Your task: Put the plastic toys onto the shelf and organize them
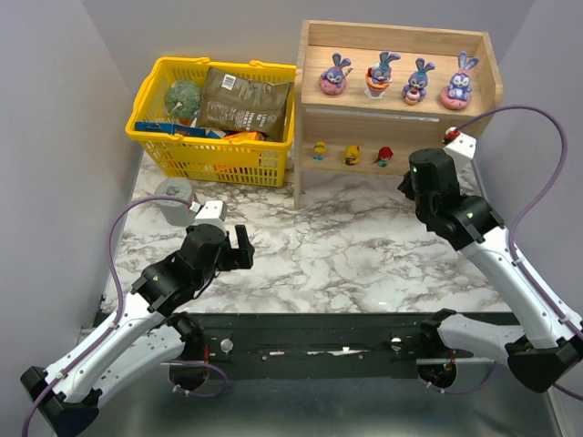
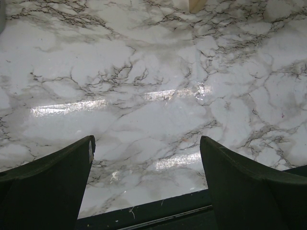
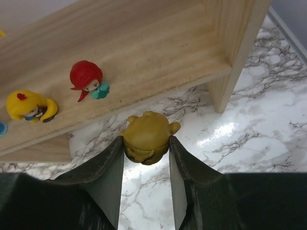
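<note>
Shelf top tier: four bunnies (image 1: 381, 73) stand upright in a row along the upper board of the shelf (image 1: 401, 36), spaced apart.
Shelf lower tier: three small toys sit in a line: a yellow toy (image 1: 320, 149) at the left, a yellow-haired toy (image 3: 29, 106) in the middle, and a red-haired toy (image 3: 86, 79) to the right. The board to the right of the red-haired one is bare wood.
Toy in hand: a tan toy (image 3: 148, 129), pinched between the fingers, hangs just in front of the lower board's front edge. It is over the worktop (image 1: 346, 255) and not on the shelf.
Right end effector (image 3: 146, 143): clamped on the tan toy, a finger on each of its sides, pointed at the lower tier.
Left end effector (image 2: 146, 141): fingers wide apart, nothing between them, over bare worktop well away from the shelf.
Done so far: seven toys look placed, sorted by kind onto the two tiers.
Left to do: probably only the tan toy, which would fit in the free space right of the red-haired one.
Not part of it: the yellow basket (image 1: 173, 150) beside the shelf, with its packets.
</note>
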`<state>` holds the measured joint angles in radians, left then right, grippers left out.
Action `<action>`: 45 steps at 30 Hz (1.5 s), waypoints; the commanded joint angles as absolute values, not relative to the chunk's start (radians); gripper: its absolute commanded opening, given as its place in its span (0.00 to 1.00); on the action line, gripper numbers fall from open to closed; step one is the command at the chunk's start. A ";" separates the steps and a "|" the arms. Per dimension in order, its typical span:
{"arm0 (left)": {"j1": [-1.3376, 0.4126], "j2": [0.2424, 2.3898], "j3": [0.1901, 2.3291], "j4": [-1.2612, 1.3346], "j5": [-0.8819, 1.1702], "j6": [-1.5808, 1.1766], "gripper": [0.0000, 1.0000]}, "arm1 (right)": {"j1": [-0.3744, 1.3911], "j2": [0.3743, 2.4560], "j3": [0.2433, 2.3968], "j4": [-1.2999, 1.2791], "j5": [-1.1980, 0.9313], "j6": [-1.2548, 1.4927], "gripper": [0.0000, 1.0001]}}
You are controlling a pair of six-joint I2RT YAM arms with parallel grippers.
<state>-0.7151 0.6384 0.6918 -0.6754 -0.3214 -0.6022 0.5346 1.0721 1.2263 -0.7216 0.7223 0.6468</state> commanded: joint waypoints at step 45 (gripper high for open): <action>-0.712 0.658 0.699 -0.669 -0.321 -0.598 0.99 | 0.308 1.233 1.204 -0.496 0.532 0.385 0.12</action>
<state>-0.7151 0.6613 0.6918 -0.6758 -0.3214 -0.6022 0.3149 1.2251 1.2205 -0.5365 0.5217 0.4072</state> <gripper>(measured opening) 0.988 0.452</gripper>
